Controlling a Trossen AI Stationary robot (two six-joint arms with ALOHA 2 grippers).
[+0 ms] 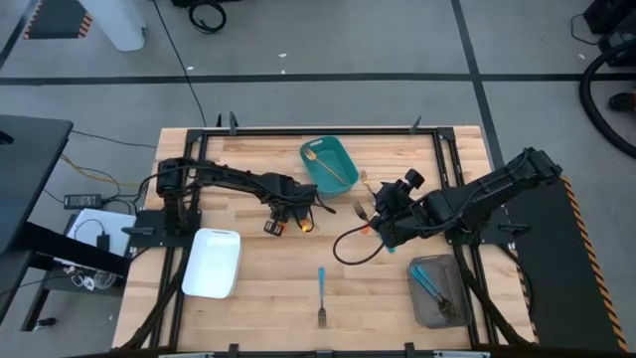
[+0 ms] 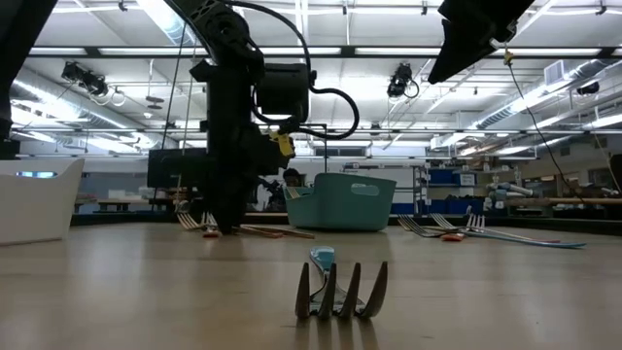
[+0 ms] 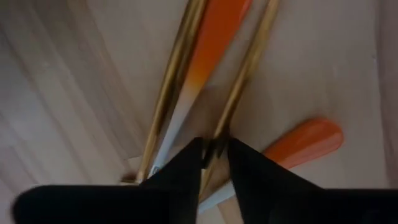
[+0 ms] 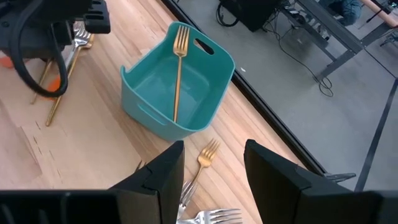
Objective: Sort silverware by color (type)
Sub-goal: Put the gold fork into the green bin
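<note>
My left gripper point(image 1: 286, 221) point(image 3: 214, 150) points down at a small pile of silverware point(image 1: 301, 221) at mid-table and is shut on a thin gold utensil point(image 3: 245, 68). Beside it lie two orange-handled pieces point(image 3: 214, 31) point(image 3: 305, 142) and another gold one point(image 3: 171, 87). My right gripper point(image 1: 378, 214) point(image 4: 214, 158) hovers open above a second group of forks point(image 4: 208, 214) near the teal bin point(image 1: 329, 165). One gold fork point(image 4: 179, 68) leans inside the bin. A blue-handled fork point(image 1: 322, 294) point(image 2: 340, 290) lies alone near the table's near edge. My left gripper pinches the gold utensil's thin shaft point(image 3: 219, 134) between its two fingertips, coming from above and pointing down, with the fingers across the shaft. The utensil lies flat on the table among the orange-handled pieces.
A white tray point(image 1: 212, 264) sits at the near left. A grey tray point(image 1: 437, 293) at the near right holds blue-handled utensils. A black cable point(image 1: 348, 249) loops in the air beside the right gripper. Bare wood lies between the trays around the lone fork.
</note>
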